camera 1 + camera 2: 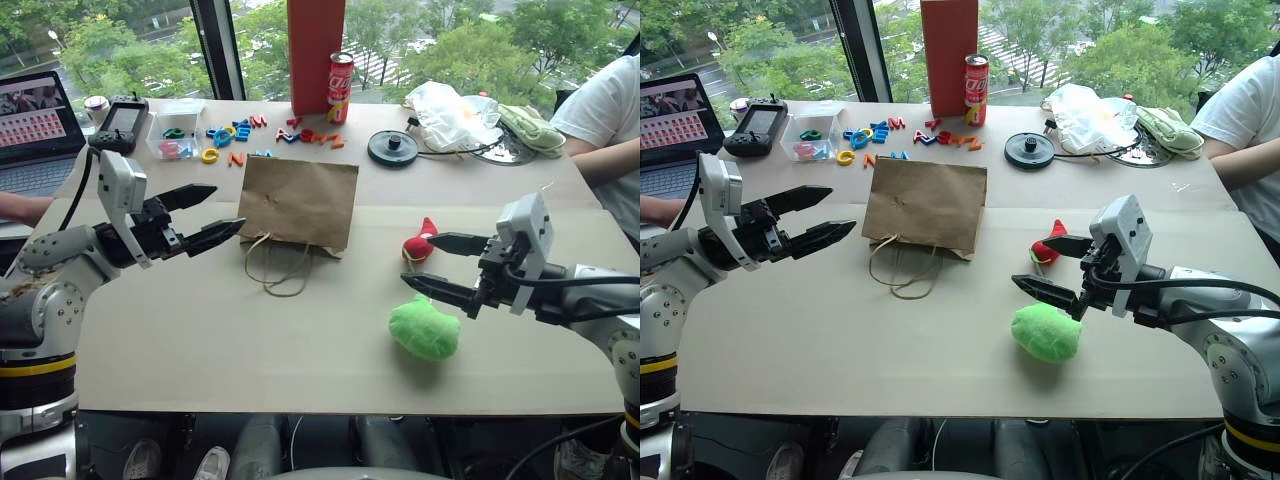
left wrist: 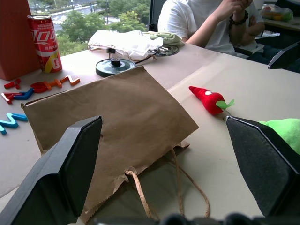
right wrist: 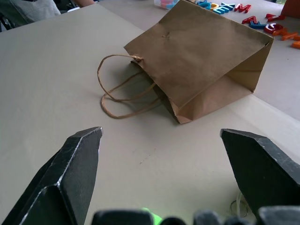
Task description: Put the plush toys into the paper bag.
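Both claws, left [image 1: 200, 218] and right [image 1: 432, 262], hang wide and empty over the table [image 1: 200, 340]. The brown kraft paper bag [image 1: 297, 200] lies flat (mouth closed), so the fuzzy green plush lump [image 1: 424, 327] and red chili plush [image 1: 421, 242] risk jamming against its lip unless it's opened.

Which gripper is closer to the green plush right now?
Right. The right gripper hovers open just above the green plush; the left gripper is across the table, beyond the paper bag.
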